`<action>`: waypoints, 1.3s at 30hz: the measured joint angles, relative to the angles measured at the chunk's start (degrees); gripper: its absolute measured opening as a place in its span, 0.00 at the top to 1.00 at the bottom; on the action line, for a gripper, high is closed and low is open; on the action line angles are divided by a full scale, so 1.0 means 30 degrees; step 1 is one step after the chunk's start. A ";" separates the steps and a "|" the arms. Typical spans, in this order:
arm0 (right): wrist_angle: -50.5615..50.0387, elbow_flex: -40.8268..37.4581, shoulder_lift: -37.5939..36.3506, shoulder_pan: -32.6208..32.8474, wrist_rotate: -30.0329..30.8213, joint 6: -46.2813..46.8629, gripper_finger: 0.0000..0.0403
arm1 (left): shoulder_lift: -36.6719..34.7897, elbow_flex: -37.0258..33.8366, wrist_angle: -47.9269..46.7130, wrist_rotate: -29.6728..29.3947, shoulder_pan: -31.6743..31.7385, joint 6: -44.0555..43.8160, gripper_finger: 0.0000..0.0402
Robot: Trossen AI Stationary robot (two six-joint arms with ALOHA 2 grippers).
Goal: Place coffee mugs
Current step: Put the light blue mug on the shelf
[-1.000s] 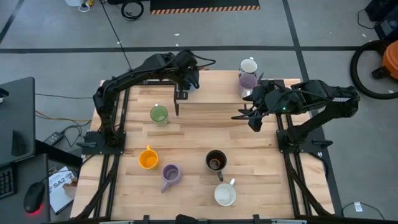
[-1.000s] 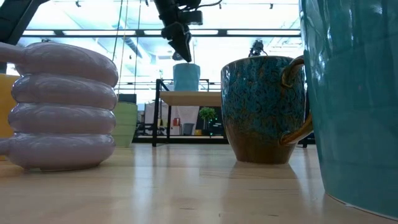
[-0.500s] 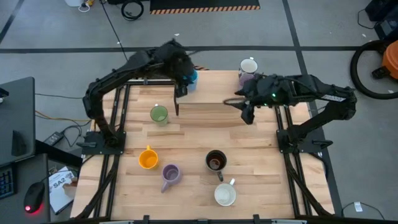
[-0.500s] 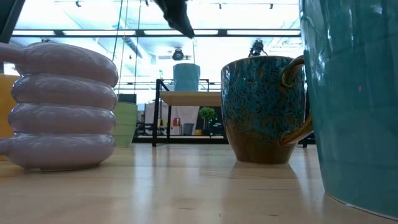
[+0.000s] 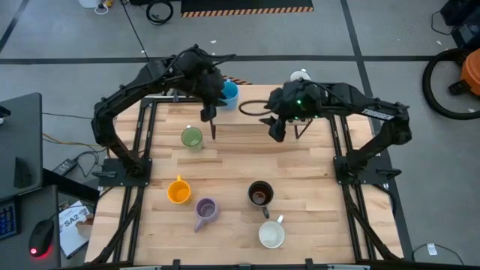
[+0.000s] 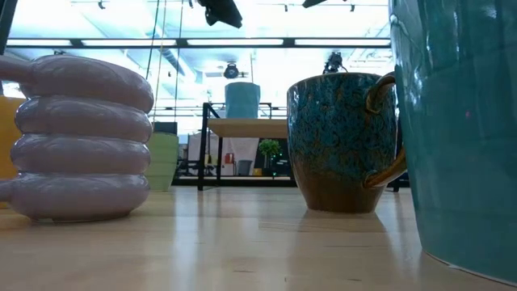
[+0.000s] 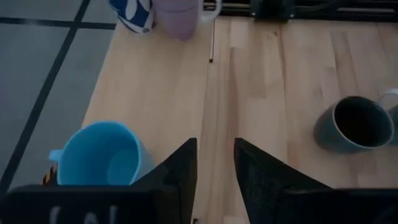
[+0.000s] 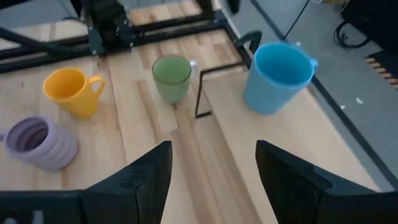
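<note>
Blue mug (image 8: 276, 76) handle visible only in wrist views.

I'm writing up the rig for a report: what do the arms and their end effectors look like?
Both arms are black, slim and multi-jointed, on black frame bases at the table's sides, with dark cables looping near the wrists. The left end effector and right end effector each have two flat matte-black fingers. White lettering is visible on the left gripper's base.
</note>
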 joint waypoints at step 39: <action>0.7890 0.1199 0.5253 -0.5152 -0.6611 -0.2883 0.43 | -1.3737 -1.7324 1.0418 -0.3133 -0.1010 -0.6534 0.86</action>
